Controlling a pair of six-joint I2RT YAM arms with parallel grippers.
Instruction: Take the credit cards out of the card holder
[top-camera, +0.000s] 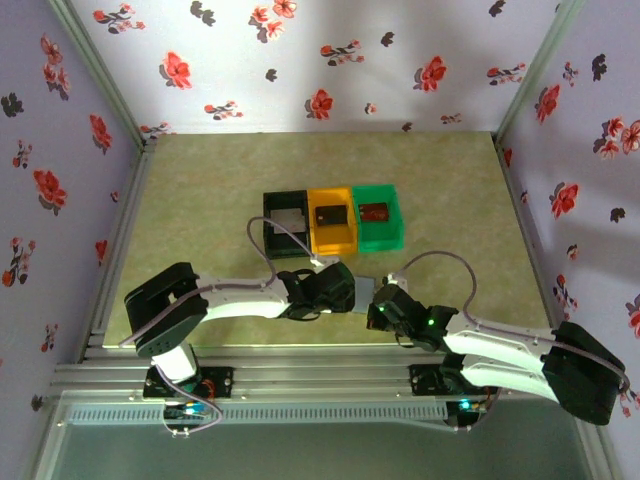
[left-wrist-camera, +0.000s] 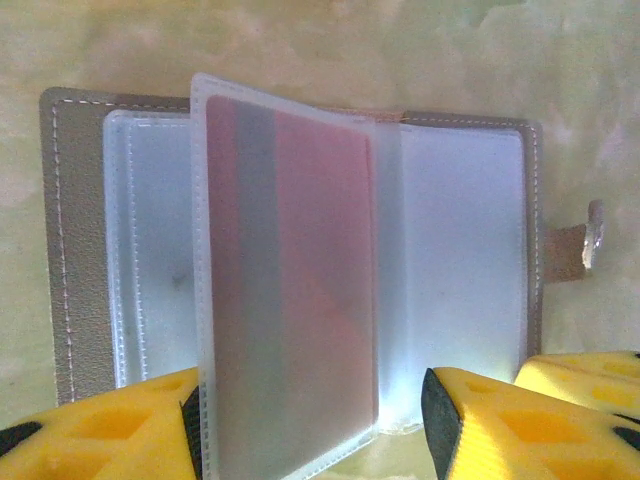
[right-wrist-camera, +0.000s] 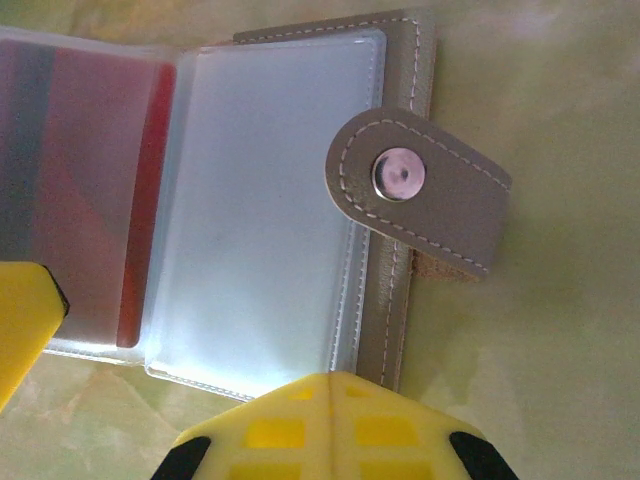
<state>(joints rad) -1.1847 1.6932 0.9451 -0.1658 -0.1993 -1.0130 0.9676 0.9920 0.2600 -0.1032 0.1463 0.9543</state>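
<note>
On a green table, the card holder lies open between the arms. The spread left gripper straddles its floppy sleeve. The stiff, slick credit card likely needs an edge pinch, while the right gripper is pressed together.

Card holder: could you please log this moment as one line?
card holder: lying open | red card: inside raised sleeve | left gripper: open, astride sleeve | right gripper: shut, at holder's edge
</note>
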